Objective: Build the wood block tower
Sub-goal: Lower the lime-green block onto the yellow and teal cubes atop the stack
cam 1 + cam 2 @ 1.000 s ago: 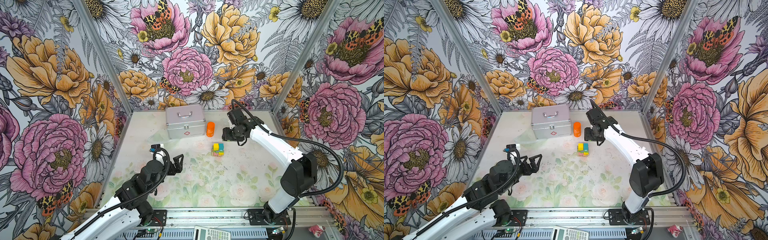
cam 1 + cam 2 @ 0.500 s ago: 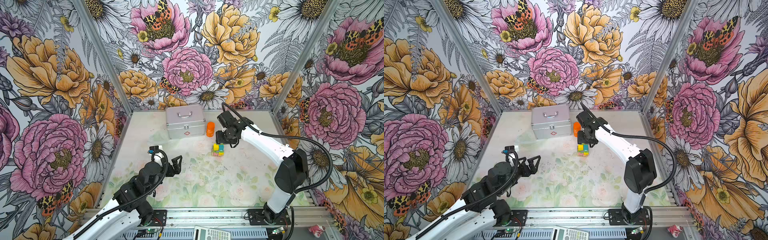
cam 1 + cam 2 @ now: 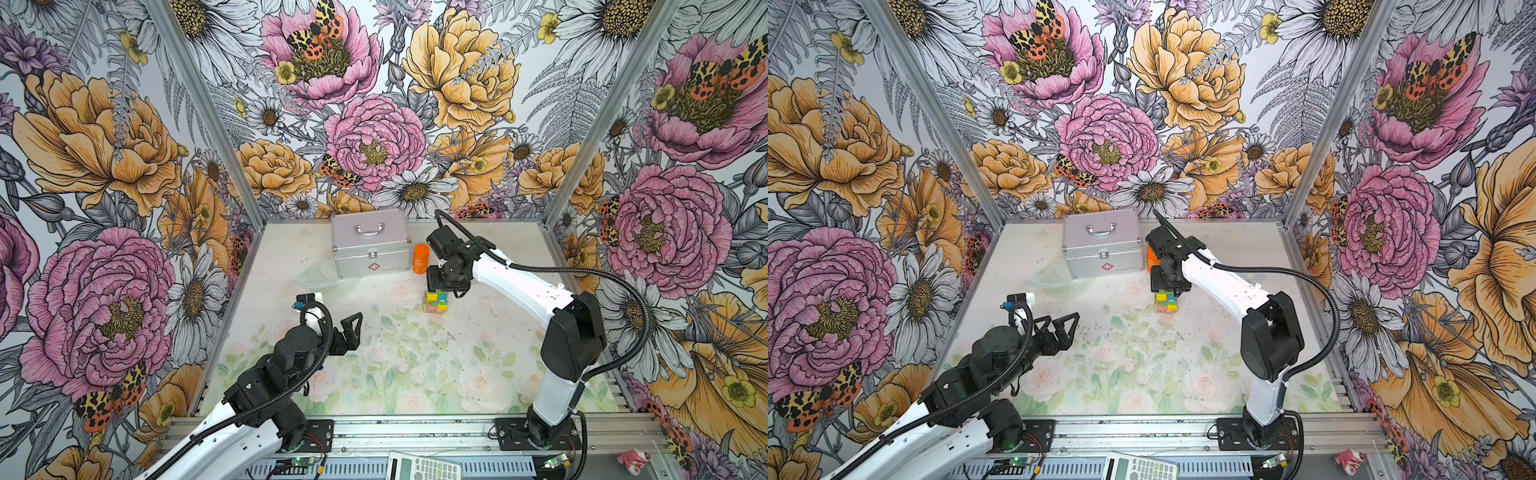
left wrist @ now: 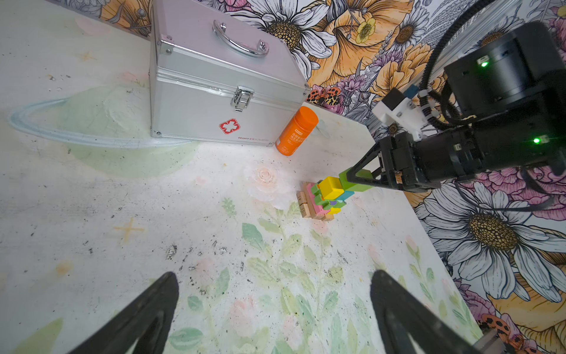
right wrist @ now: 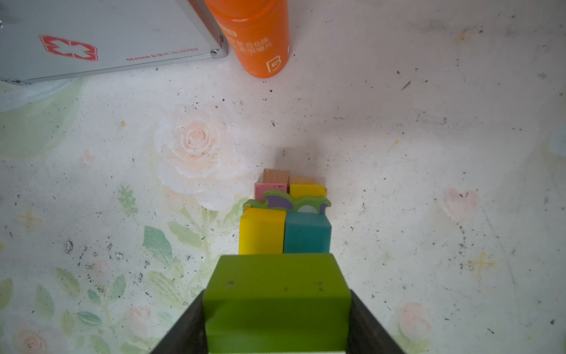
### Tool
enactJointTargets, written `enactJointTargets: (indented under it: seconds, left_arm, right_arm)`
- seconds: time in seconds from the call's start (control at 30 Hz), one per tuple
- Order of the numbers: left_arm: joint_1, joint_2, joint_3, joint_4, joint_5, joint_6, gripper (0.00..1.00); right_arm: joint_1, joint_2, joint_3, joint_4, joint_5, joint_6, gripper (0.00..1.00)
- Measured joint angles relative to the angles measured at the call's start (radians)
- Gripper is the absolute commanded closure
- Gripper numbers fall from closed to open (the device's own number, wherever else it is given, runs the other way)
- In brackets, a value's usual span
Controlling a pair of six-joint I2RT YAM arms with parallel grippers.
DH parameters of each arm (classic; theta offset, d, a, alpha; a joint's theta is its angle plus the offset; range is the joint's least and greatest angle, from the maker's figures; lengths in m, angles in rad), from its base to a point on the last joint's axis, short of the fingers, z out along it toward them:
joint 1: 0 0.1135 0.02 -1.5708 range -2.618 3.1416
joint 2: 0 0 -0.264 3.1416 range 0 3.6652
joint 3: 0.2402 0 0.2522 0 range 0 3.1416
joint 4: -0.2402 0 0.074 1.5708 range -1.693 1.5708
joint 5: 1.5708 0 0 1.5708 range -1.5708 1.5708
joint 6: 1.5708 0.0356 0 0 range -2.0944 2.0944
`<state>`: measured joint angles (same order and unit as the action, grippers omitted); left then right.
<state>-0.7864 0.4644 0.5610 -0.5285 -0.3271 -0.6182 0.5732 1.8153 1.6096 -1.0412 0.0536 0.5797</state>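
Right wrist view: the right tool (image 5: 277,321) pinches a lime-green bar (image 5: 277,294) between its two dark fingers (image 5: 183,325); the bar fills the whole gap.
Bar against stack: the bar hangs over the near edge of the tower (image 5: 284,214). From where I stand I can't tell whether it touches the cubes or sits just above them.
Tower, top down: a yellow cube (image 5: 262,233) and a teal cube (image 5: 307,233) sit side by side, touching. The green owl-faced piece (image 5: 295,203) lies under them, then a pink plank (image 5: 271,190) beside a yellow bar (image 5: 307,190), with tan planks (image 5: 275,175) at the base.
Tower's place: it stands on the table (image 3: 415,365), right of middle toward the back, near the upright orange bottle (image 3: 421,258).
Bottle's neighbour: the bottle is just beside the front corner of the shut silver case (image 3: 370,245).
Left tool (image 3: 351,328): its jaws are spread wide and hold nothing. It is on the left side of the table, well apart from the tower.
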Motion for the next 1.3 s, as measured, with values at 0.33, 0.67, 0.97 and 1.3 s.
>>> enactJointTargets:
  seconds: [0.33,0.67,0.97,1.3]
  left_arm:
    - [0.006,0.000,0.000,0.000,0.003,0.000,0.01]
    - [0.008,0.015,0.000,0.001,0.015,0.001,0.01]
    - [0.011,0.029,0.000,0.001,0.031,0.010,0.01]
    - [0.013,0.029,0.000,0.002,0.033,0.016,0.01]
  right_arm:
    - [0.000,0.043,0.024,-0.007,0.004,-0.005,0.49]
    - [-0.005,0.055,0.024,-0.010,0.006,-0.023,0.49]
    - [-0.016,0.063,0.031,-0.017,0.006,-0.031,0.49]
    - [-0.018,0.065,0.040,-0.017,0.006,-0.031,0.49]
